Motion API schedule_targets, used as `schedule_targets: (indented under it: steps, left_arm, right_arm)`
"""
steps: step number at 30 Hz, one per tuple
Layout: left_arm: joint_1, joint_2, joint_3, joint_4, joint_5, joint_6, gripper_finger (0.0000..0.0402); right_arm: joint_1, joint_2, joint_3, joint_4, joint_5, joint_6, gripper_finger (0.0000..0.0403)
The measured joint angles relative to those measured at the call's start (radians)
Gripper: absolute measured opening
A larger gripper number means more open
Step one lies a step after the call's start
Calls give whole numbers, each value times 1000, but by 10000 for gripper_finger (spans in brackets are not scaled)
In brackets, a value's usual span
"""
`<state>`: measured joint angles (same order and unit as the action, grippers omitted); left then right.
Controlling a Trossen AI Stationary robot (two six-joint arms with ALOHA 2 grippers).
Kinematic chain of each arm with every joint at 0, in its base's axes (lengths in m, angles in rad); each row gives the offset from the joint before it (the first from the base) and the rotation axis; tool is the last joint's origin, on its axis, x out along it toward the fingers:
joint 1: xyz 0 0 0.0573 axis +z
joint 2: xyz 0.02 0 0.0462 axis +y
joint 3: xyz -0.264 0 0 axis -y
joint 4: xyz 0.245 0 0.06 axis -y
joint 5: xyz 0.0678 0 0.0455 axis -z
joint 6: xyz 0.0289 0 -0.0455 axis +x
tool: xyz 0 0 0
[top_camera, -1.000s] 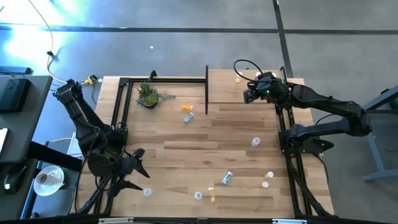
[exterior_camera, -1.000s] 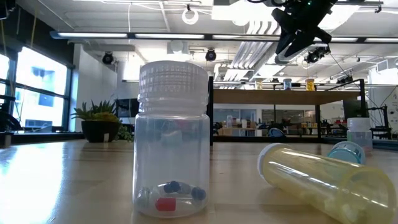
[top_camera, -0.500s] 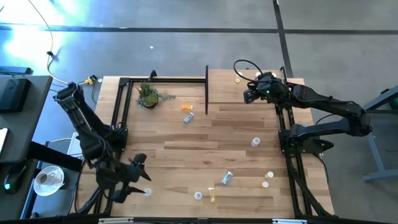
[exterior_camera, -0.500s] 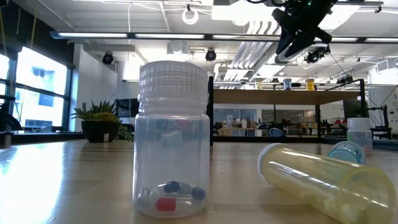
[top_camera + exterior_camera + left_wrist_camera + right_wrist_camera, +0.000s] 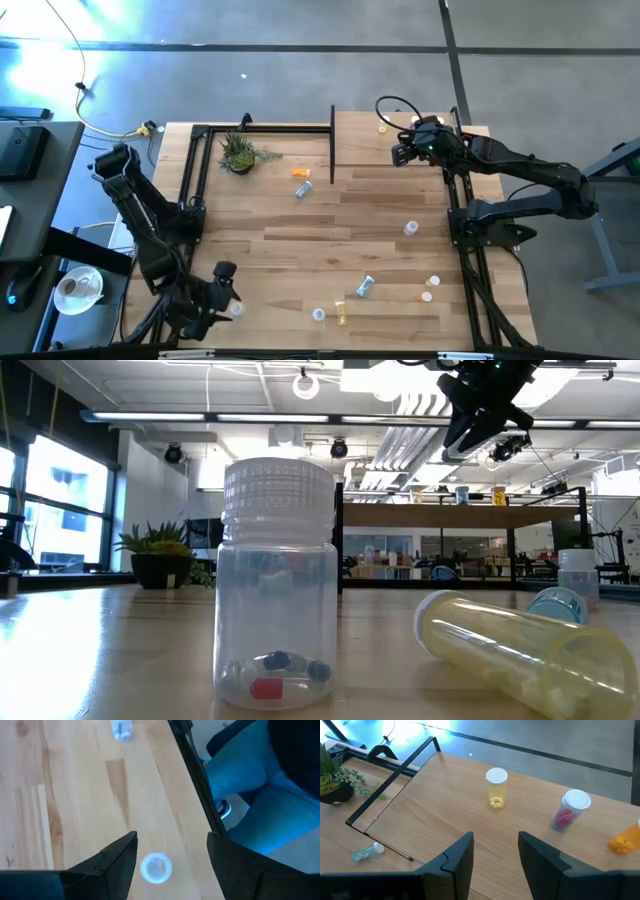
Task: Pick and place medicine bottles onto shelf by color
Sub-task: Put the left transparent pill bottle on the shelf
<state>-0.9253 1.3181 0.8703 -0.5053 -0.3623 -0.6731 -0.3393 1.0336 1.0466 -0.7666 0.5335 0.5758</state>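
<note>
My left gripper (image 5: 226, 294) (image 5: 171, 839) hangs open near the table's near left corner. It stands above a small upright white-capped bottle (image 5: 237, 309) (image 5: 156, 868), a finger on either side and clear of it. My right gripper (image 5: 398, 153) (image 5: 495, 837) waits open above the shelf (image 5: 370, 160) (image 5: 445, 805), nothing between its fingers. On the shelf stand a yellow bottle (image 5: 496, 787), a purplish one (image 5: 568, 812) and an orange one (image 5: 625, 842). Other bottles are scattered on the table, among them a clear one (image 5: 277, 585) and a lying yellow one (image 5: 520, 650).
A potted plant (image 5: 238, 152) stands at the far left inside a black metal frame (image 5: 195, 170). An orange bottle (image 5: 301, 173) and a pale blue one (image 5: 304, 189) lie mid-table. The table's edge rail (image 5: 195, 775) runs close to the left gripper.
My left gripper has sunk and gone toward the table's near edge, tipping further downward, and now stands over the small bottle at the near left. Its fingers have stayed open. The right arm has kept still.
</note>
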Motion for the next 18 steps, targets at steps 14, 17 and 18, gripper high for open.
schedule_targets:
  steps: [14,17,18]
  left_arm:
    - [0,109,-1,1,15,-72,229]
    - [0,126,-1,0,15,-84,229]
    - [0,131,-1,0,17,-85,229]
  right_arm:
    - [0,0,0,0,1,0,147]
    - [0,0,0,0,1,0,147]
    - [0,0,0,0,1,0,147]
